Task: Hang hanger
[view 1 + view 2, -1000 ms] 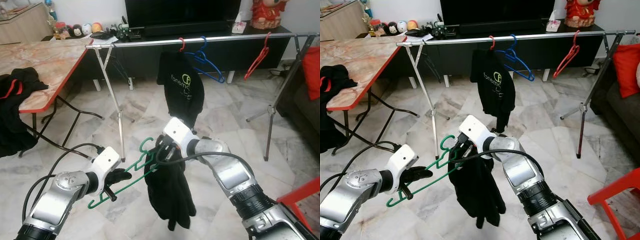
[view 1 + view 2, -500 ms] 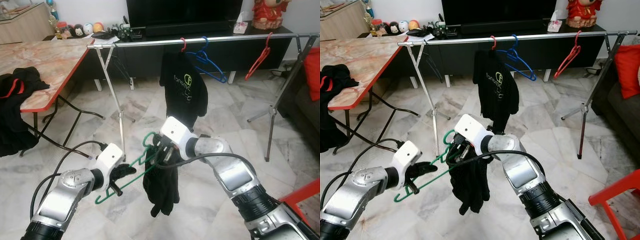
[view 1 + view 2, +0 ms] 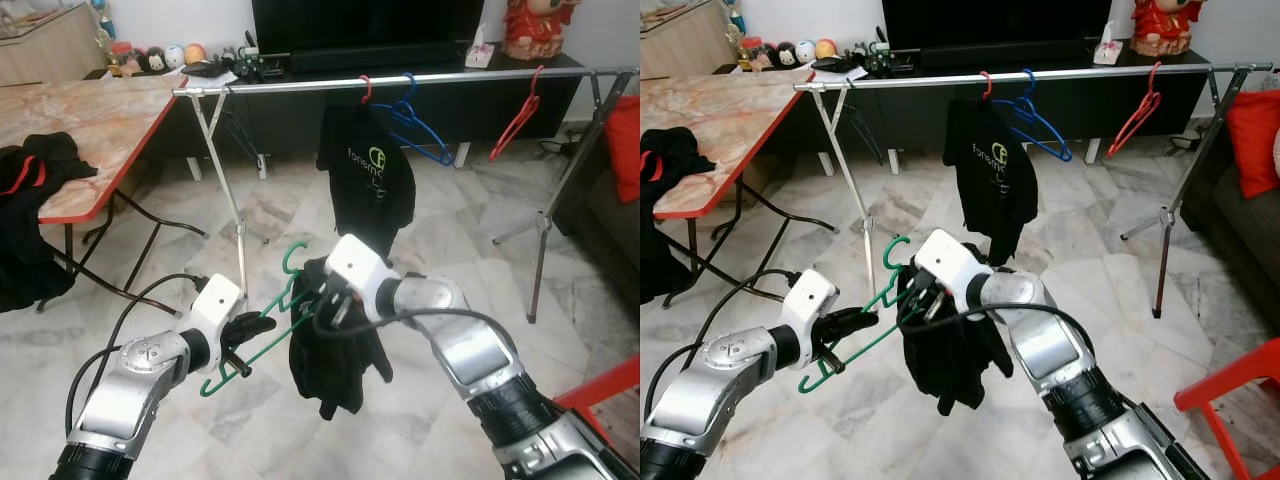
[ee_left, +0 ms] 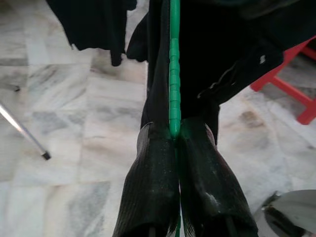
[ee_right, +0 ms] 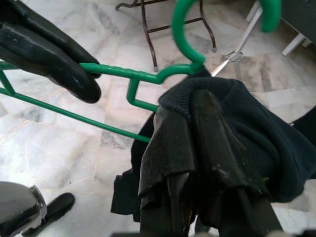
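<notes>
Green hanger (image 3: 262,330) sits lower centre of the frame, its arm pinched in the left gripper's (image 3: 243,332) closed jaws; right gripper (image 3: 322,305) jaws clamp the black garment (image 3: 335,365) by the hook; hanger looks light, stiff, thin; cloth limp, likely slippery; rail (image 3: 420,78) well apart above.

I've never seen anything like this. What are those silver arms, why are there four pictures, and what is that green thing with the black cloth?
They are a humanoid robot's two arms. Two pictures come from cameras in its head, looking down; the other two from cameras on each wrist. The left gripper is shut on a green hanger. The right gripper pinches a black garment bunched near the hanger's hook. Ahead stands a clothes rail with a black shirt, a blue hanger and a red hanger. A table stands to the left.
</notes>
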Controlling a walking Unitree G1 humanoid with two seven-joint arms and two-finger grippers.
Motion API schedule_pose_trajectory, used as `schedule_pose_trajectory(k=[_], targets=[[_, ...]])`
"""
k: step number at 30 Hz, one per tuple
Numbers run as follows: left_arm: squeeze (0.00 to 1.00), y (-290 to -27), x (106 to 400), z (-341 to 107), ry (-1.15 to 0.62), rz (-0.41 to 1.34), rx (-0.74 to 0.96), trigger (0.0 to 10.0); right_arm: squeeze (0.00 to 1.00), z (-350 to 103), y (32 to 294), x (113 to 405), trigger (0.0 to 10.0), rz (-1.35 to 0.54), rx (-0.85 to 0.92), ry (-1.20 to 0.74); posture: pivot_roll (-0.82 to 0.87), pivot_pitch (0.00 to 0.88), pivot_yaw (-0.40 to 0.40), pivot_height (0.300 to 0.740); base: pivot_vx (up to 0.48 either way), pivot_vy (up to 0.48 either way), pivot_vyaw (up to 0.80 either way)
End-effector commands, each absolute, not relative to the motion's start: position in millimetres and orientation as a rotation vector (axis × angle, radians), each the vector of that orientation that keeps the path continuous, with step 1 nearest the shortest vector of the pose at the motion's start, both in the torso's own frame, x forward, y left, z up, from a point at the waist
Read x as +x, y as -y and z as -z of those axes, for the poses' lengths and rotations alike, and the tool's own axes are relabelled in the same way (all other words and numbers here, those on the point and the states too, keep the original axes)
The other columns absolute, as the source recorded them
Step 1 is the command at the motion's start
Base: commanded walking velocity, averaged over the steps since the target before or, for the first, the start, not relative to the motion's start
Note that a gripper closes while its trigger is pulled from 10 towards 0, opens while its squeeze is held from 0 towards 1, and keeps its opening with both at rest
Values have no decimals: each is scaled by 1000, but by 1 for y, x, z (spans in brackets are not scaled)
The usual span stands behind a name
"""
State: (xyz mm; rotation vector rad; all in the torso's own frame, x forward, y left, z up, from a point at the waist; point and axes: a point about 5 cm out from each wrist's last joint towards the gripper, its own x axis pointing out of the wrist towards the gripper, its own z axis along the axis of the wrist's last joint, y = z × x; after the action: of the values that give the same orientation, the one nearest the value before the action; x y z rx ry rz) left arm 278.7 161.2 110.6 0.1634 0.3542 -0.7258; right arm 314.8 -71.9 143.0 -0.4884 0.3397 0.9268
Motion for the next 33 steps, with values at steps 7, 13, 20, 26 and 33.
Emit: schedule_pose_trajectory(k=[7,13,20,26,33], targets=[[0,-161,277,-119,-317,749,136,10000,0,-151,64,311,10000,-968,-504,-287,-80,13,57,740,0,0,0],[0,-158,276,-124,-284,777,71,10000,0,-157,67,314,10000,-962,-507,-268,-83,15,54,740,0,0,0],[0,-151,273,-130,-263,835,5,10000,0,-159,71,314,10000,-964,-519,-266,-86,13,53,740,0,0,0],[0,-149,269,-131,-271,874,-10,10000,0,-161,73,316,10000,-960,-527,-259,-87,11,52,740,0,0,0],[0,-150,267,-130,-280,879,-12,10000,0,-161,73,316,10000,-965,-529,-261,-86,11,50,740,0,0,0]])
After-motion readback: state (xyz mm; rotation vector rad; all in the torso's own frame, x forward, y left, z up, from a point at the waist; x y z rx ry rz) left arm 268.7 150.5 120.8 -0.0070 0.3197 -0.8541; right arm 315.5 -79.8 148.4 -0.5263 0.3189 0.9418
